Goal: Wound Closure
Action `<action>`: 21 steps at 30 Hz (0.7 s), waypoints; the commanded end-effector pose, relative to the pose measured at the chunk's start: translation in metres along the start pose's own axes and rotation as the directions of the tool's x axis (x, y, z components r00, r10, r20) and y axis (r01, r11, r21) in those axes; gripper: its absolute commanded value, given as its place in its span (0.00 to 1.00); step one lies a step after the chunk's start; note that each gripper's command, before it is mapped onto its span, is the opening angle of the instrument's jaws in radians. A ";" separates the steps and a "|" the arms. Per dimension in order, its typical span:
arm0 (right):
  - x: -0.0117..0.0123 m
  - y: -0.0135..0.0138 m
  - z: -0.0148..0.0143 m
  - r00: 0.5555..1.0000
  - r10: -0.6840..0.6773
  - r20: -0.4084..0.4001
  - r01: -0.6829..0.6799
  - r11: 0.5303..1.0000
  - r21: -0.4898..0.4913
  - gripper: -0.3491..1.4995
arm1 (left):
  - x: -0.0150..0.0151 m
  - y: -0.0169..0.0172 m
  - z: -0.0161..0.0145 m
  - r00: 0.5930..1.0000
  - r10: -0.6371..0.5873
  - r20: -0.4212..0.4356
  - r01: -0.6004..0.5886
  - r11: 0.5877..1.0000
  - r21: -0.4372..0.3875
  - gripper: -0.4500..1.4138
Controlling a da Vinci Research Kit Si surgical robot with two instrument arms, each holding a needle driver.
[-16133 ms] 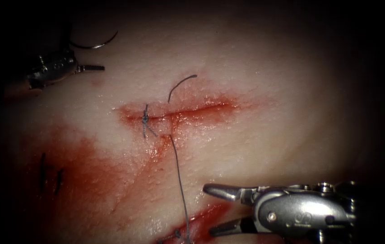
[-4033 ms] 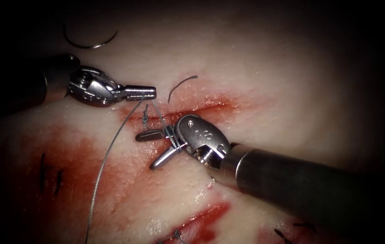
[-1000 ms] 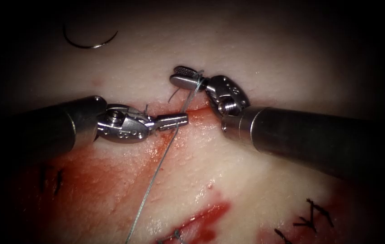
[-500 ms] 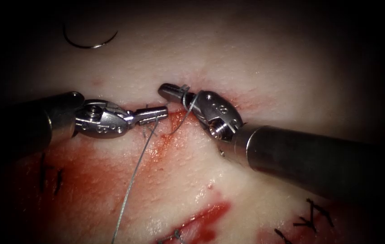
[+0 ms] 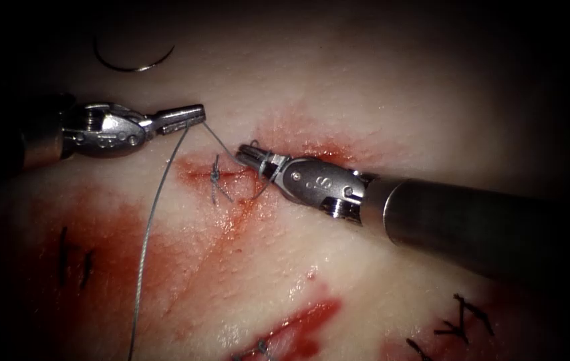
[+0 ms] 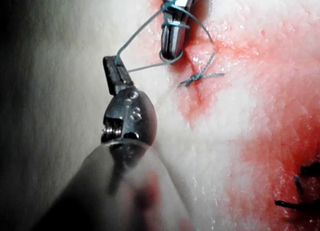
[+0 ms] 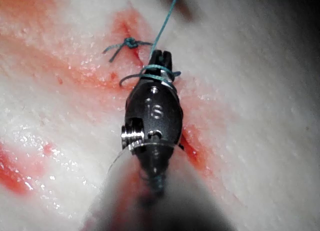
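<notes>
Looping thread (image 5: 153,220), thin, grey-blue

Lit brightest across the middle of the endoscope view, falling off into a dark surround (image 5: 565,53) at every edge. Small wet glints (image 5: 230,332) low in the centre. Strong, even light in both wrist views, shading to dark at one edge.

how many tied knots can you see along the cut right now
1. The knot sits on the cut's left part, beside the right tool, which has thread wrapped round it.
</notes>
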 end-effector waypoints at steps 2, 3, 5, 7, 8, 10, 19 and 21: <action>0.0004 -0.0006 0.0014 0.999 -0.042 0.016 0.042 0.999 0.007 0.00 | -0.0006 -0.0021 0.0011 1.000 0.006 0.009 -0.006 1.000 0.015 0.00; 0.0005 -0.0009 0.0015 0.998 -0.055 0.026 0.055 0.998 0.010 0.00 | -0.0007 -0.0031 0.0013 1.000 0.007 0.013 -0.007 1.000 0.024 0.00; 0.0005 -0.0014 0.0016 0.997 -0.069 0.039 0.069 0.998 0.014 0.00 | -0.0008 -0.0045 0.0016 1.000 0.008 0.024 -0.009 0.999 0.036 0.00; 0.0006 -0.0021 0.0017 0.996 -0.077 0.043 0.076 0.997 0.022 0.00 | -0.0010 -0.0061 0.0019 0.999 0.012 0.045 -0.015 0.998 0.055 0.00; 0.0008 -0.0024 0.0017 0.996 -0.083 0.044 0.082 0.996 0.025 0.00 | -0.0011 -0.0068 0.0020 0.999 0.010 0.052 -0.014 0.998 0.065 0.00; 0.0011 -0.0031 0.0017 0.994 -0.096 0.052 0.094 0.995 0.034 0.00 | -0.0014 -0.0082 0.0022 0.997 0.002 0.074 -0.009 0.995 0.096 0.00; 0.0013 -0.0050 0.0006 0.988 -0.130 0.088 0.125 0.991 0.053 0.00 | -0.0036 -0.0143 0.0036 0.995 -0.049 0.092 0.033 0.986 0.163 0.00; 0.0013 -0.0051 0.0006 0.986 -0.137 0.093 0.132 0.990 0.050 0.00 | -0.0038 -0.0147 0.0037 0.994 -0.051 0.093 0.035 0.986 0.166 0.00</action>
